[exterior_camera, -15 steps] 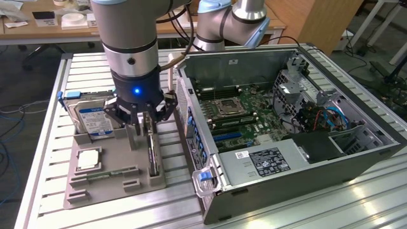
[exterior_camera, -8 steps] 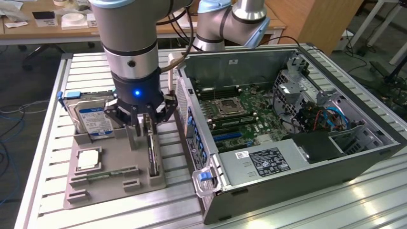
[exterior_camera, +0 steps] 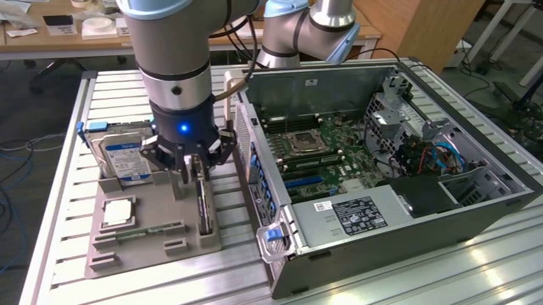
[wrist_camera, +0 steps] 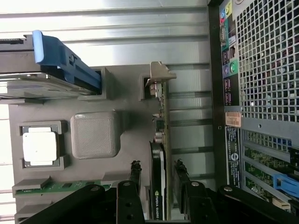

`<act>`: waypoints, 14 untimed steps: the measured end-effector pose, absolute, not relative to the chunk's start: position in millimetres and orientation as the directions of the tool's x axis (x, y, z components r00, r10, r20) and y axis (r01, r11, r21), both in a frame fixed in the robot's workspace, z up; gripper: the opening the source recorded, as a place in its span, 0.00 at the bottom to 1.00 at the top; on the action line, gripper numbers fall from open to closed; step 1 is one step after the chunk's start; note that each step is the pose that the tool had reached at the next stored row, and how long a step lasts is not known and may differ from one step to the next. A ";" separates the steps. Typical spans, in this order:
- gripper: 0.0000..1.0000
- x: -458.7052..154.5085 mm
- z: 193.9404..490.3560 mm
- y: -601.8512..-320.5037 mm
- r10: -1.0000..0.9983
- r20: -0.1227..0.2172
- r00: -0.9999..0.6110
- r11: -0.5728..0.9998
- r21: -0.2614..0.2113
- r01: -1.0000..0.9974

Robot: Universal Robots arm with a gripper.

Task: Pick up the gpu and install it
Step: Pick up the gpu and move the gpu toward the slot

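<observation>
Pick-up step: gpu (exterior_camera: 205, 213) not yet gripped.
Upright on edge in grey parts tray (exterior_camera: 127, 257) beside the computer case (exterior_camera: 424, 222), straddled by part-open, empty gripper (exterior_camera: 193, 175); calls for a square close on both faces.

Wooden desk (exterior_camera: 25, 39) and cabinet (exterior_camera: 424, 28) behind slatted metal table (exterior_camera: 119, 95).

Bright, even overhead room light, as I read it; glare streaks on aluminium table (exterior_camera: 484, 267); same table washed near white in wrist view; computer case (exterior_camera: 407, 238) interior shaded; blue indicator light (exterior_camera: 182, 129) glowing.
</observation>
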State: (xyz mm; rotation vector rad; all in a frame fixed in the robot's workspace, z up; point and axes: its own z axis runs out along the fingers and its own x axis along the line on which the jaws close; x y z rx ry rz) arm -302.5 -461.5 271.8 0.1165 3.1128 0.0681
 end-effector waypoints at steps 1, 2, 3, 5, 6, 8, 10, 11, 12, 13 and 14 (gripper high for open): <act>0.42 -302.5 271.4 -461.5 0.075 -0.024 -0.997 0.996 0.045 0.074; 0.42 -302.5 271.2 -461.5 0.075 -0.024 -0.997 0.996 0.044 0.074; 0.42 -302.5 270.8 -461.5 0.075 -0.024 -0.997 0.996 0.044 0.074; 0.42 -302.5 269.4 -461.6 0.075 -0.024 -0.997 0.996 0.045 0.074; 0.42 -302.5 268.6 -461.7 0.075 -0.024 -0.997 0.996 0.045 0.074; 0.42 -302.4 267.3 -462.4 0.075 -0.024 -0.997 0.996 0.044 0.074; 0.42 -302.4 266.4 -463.6 0.075 -0.024 -0.997 0.996 0.045 0.074; 0.42 -302.5 266.1 -464.3 0.075 -0.024 -0.997 0.996 0.045 0.074; 0.42 -302.4 265.8 -465.2 0.075 -0.024 -0.997 0.996 0.045 0.074; 0.42 -302.5 265.6 -466.0 0.075 -0.024 -0.997 0.996 0.045 0.074; 0.42 -302.5 265.4 -466.7 0.075 -0.024 -0.997 0.996 0.044 0.074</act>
